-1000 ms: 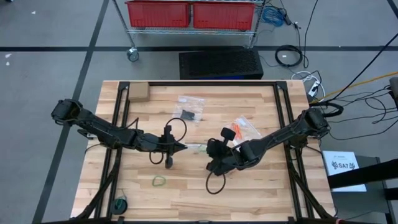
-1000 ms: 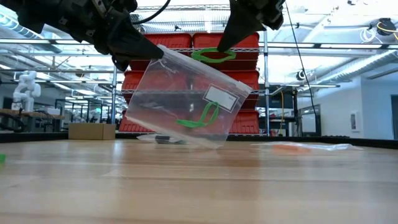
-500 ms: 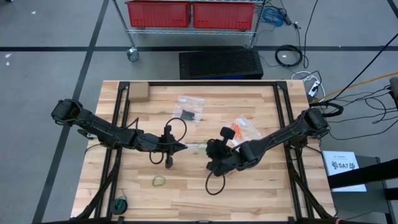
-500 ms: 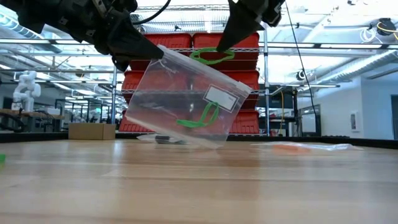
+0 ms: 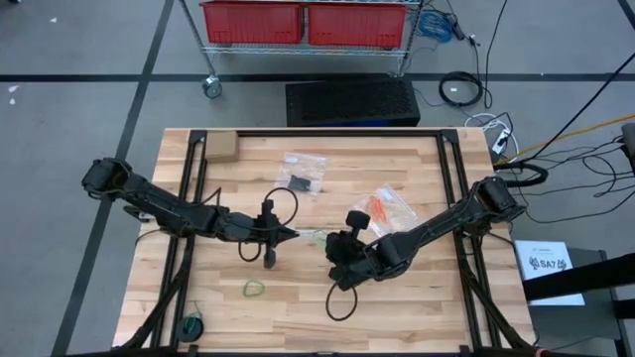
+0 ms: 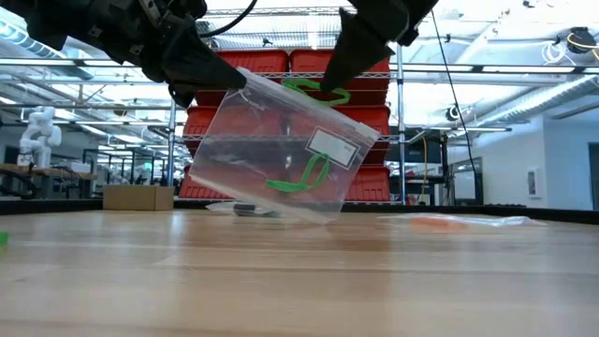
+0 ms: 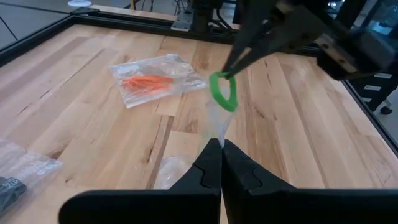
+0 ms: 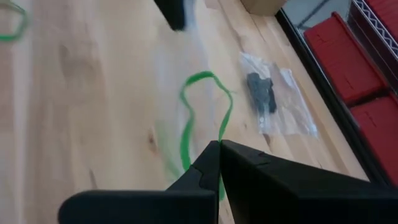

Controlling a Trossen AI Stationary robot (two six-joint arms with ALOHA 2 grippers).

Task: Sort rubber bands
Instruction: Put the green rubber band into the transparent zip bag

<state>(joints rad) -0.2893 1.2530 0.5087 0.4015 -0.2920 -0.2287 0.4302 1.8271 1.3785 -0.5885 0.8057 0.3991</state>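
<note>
Two grippers are pinching: my left gripper (image 6: 239, 79) holds the clear zip bag (image 6: 281, 150) by its top corner above the table (image 6: 299, 281), and my right gripper (image 6: 329, 87) clamps a green rubber band (image 6: 316, 90) at the bag's mouth.

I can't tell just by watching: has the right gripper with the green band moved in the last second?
Yes. The right gripper has dropped slightly toward the bag, which the left gripper holds.
</note>
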